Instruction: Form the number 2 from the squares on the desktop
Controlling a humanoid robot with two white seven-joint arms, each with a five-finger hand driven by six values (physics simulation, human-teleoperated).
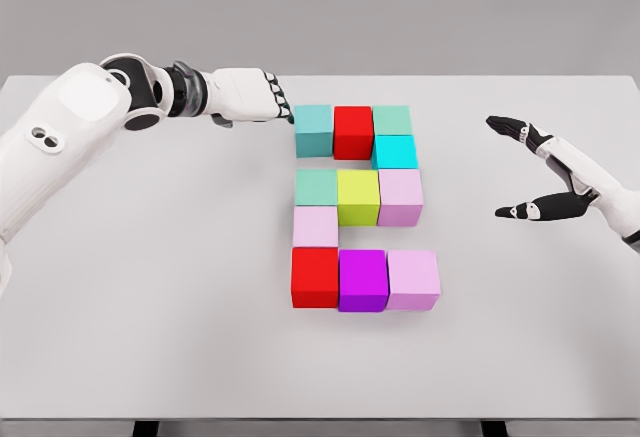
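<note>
1. Cubes lie on a pale grey desk (120, 337), packed into a figure like the digit 2, eleven in all
2. Far row, left to right: a teal cube (314, 129), a red cube (353, 131) and a sea-green cube (392, 120), side by side and touching
3. Just nearer than the sea-green one, on the right side, sits a cyan cube (395, 151)
4. Middle row, left to right: a pale green cube (316, 187), a yellow-green cube (358, 197) and a pink cube (400, 197)
5. On the left side, nearer than the pale green one, stands a light pink cube (315, 225)
6. Near row, left to right: a second red cube (314, 277), a magenta cube (363, 279) and a lilac cube (413, 279), all in contact
7. Left hand (262, 97) reaches in from the far left, fingers bent downward at the knuckles, holding nothing; its fingertips (287, 113) are at the left face of the teal cube, touching it or just short of it, which one I cannot tell
8. Right hand (548, 172) hovers right of the figure, well apart from the cubes, wide open with thumb and fingers spread, gripping nothing
</note>
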